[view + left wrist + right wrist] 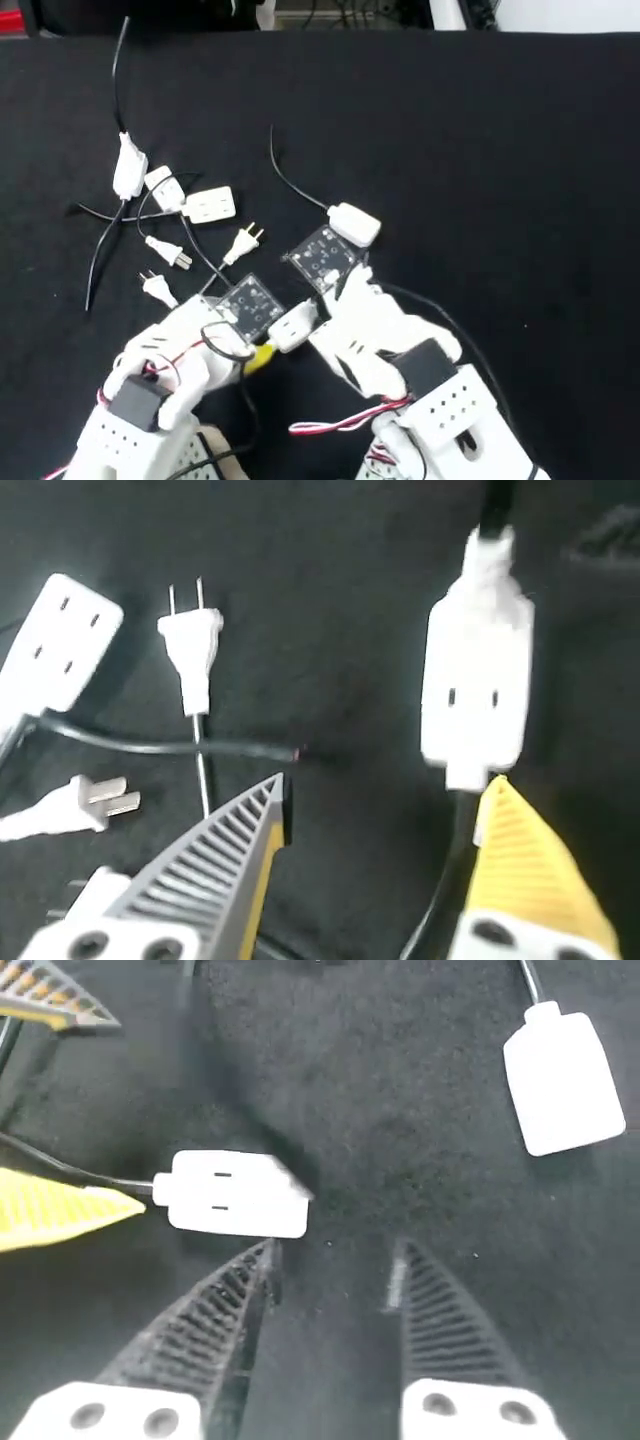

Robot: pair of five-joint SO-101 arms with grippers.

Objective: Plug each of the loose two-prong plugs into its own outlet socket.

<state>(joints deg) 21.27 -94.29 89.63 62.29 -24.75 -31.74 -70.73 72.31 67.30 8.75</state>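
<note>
A white single outlet socket [290, 328] [475, 695] [235, 1195] lies on the black cloth between the two arms, its two slots facing up. My left gripper [258, 332] [385, 785] is open, and its yellow fingertip [497, 790] is at the socket's cord end. My right gripper [322, 285] [333, 1250] is closing and holds nothing; the socket lies just ahead of one of its fingers [225, 1320]. Three loose two-prong plugs [245, 243] [168, 252] [155, 287] lie left of centre; all three show in the left wrist view [192, 640] [80, 805].
A second white socket block [353, 222] [563, 1080] lies just beyond the right gripper. A multi-slot socket [210, 204] [60, 640] and two more white blocks [163, 187] [128, 165] sit at the left among tangled black cords [110, 225]. The cloth's right half is bare.
</note>
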